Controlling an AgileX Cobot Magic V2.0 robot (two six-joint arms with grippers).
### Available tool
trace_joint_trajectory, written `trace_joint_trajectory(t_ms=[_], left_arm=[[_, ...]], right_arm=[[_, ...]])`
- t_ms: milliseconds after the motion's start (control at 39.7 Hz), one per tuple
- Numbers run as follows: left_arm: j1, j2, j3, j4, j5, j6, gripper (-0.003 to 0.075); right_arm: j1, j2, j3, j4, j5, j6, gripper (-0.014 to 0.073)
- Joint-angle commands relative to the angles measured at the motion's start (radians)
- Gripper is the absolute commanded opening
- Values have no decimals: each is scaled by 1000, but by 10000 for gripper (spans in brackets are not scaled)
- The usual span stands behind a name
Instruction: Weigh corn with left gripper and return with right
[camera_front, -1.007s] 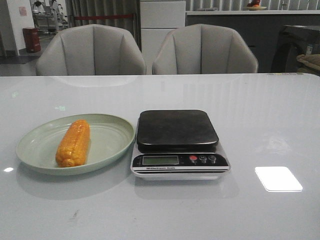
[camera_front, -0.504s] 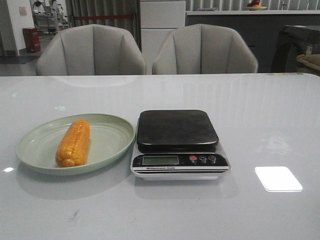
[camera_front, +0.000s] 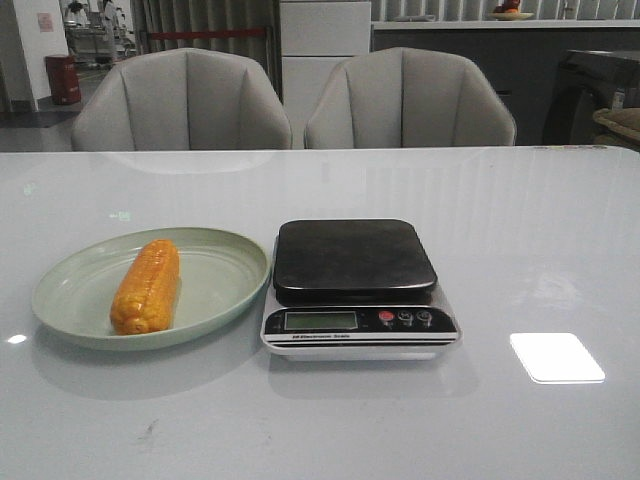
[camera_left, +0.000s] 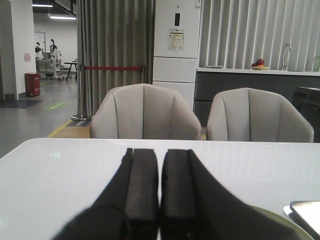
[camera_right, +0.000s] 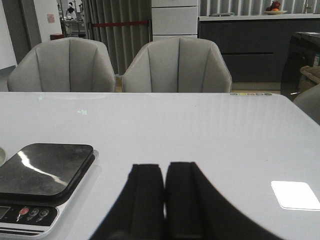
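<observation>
On the tabletop (camera_front: 520, 230) ahead of me, the corn (camera_front: 147, 285) lies on a pale green plate (camera_front: 230, 265), toward its left half, lengthwise front to back and leaning slightly left at its near end. Just right of the plate sits the scale (camera_front: 358, 288), its rim close against the plate's edge; I cannot tell whether they touch. Its dark platform (camera_front: 353, 258) carries nothing, and the display strip with three buttons faces me.

My left hand (camera_left: 159, 195) shows only in its own wrist view: both black fingers (camera_left: 142, 185) are pressed together with a thin seam between them, holding nothing and touching nothing I can see. Beyond them lies the white tabletop, with a sliver of the plate and a corner of the scale at the edge of that view.

My right hand (camera_right: 164, 197) is the same, its fingers (camera_right: 181, 195) closed flat against each other, empty, above bare tabletop. The scale sits off to its left in that view, well apart from the fingers.

Neither hand appears in the front view. Two grey chairs (camera_front: 180, 100) stand behind the far edge of the tabletop.
</observation>
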Motion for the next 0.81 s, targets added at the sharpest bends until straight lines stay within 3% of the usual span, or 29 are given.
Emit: trace_joint_trajectory(t_ms=[0,327,781], left_arm=[[2,22,-102,1,6,-4,113],[2,228,-380,18,384,-2,113],[2,322,-392,16,406,-2,113]], right_arm=[[-4,-19,11,-10,-85,-7,166],[-4,-19,11,-10,-85,-7,166],[-4,-19,11,-10,-85,-7,166]])
